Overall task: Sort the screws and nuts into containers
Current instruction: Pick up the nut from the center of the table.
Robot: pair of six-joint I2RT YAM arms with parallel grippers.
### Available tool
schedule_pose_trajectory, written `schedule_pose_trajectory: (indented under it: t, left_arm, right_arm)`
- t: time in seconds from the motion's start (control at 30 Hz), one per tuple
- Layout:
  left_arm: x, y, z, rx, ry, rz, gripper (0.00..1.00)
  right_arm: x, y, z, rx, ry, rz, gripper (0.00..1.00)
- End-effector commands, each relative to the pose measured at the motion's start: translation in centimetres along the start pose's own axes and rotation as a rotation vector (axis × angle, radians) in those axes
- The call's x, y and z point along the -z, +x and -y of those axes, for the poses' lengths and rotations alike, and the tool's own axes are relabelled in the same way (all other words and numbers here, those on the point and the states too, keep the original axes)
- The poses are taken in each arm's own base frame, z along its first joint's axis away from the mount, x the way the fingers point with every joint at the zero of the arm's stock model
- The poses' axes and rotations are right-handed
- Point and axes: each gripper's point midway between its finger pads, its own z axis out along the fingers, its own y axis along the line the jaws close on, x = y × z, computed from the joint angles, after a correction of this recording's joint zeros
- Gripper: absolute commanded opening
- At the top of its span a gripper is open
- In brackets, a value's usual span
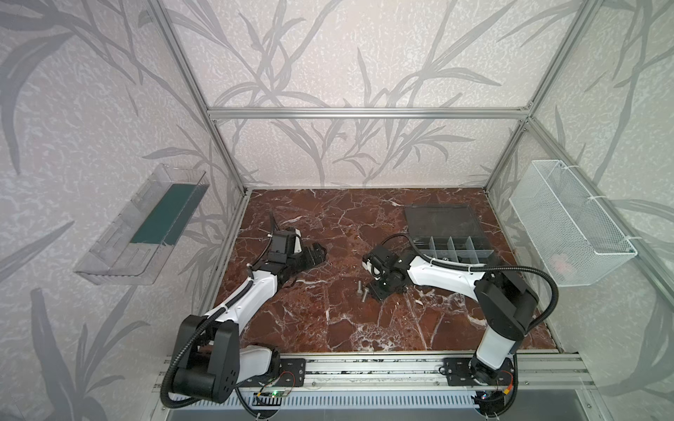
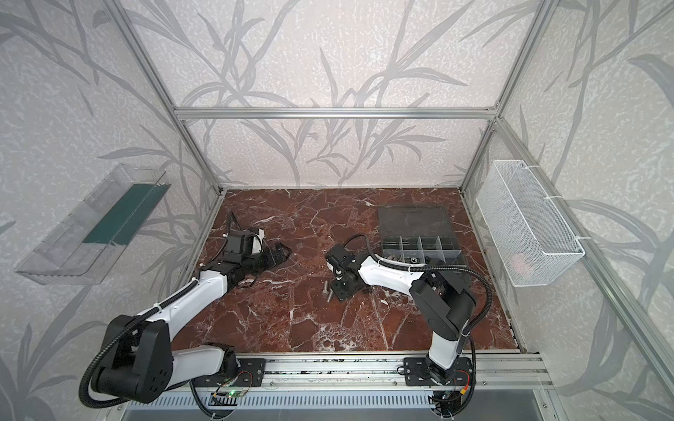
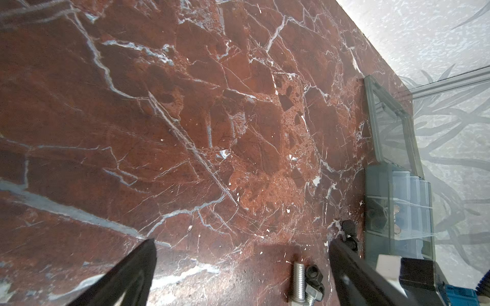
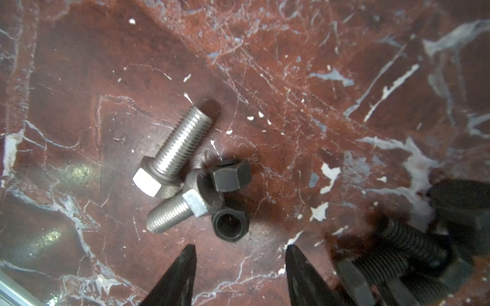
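**Loose bolts and nuts lay clustered ahead of the right gripper's parted jaws**

A silver bolt (image 4: 173,144) and a second silver bolt (image 4: 172,213) lay flat on the red-brown marble tabletop (image 1: 328,310), their hex heads meeting. Against the second bolt's head sat a black nut (image 4: 230,225), its hole facing up, and just beside it a black hex-headed piece (image 4: 232,176); whether that was a nut or a short bolt seen end-on could not be told. Several black bolts (image 4: 411,249) were heaped a little apart from the group, blurred in the right wrist view.

The right gripper (image 4: 240,251) hung low over the table just short of the cluster, its jaws apart and holding nothing. In a top view, both silver bolts showed just beside that gripper (image 1: 379,288).

The organiser box (image 1: 450,244) stood near the table's far right corner, behind the right arm, with its lid (image 1: 439,220) folded back flat and its pale dividers exposed. The left gripper (image 3: 242,242) was well apart from the pile on the table's left side, its jaws spread wide and empty.

On the side walls hung a wire-mesh basket (image 1: 569,226) at right and a clear tray (image 1: 146,226) at left
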Motion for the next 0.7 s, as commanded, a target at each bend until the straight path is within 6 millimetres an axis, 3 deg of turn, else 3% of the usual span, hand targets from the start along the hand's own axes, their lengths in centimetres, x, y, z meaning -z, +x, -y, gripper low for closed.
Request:
schedule_pose_trajectory:
  t: [0.0, 0.67]
  left_arm:
    - [0.1, 0.2, -0.4, -0.001, -0.003, -0.002, 0.99]
    - [0.5, 0.2, -0.5, 0.002, -0.006, 0.010, 0.99]
  right_arm:
    - [-0.1, -0.8, -0.4, 0.006, 0.003, 0.011, 0.55]
    - [-2.6, -0.3, -0.3, 0.013, 0.024, -0.050, 0.48]
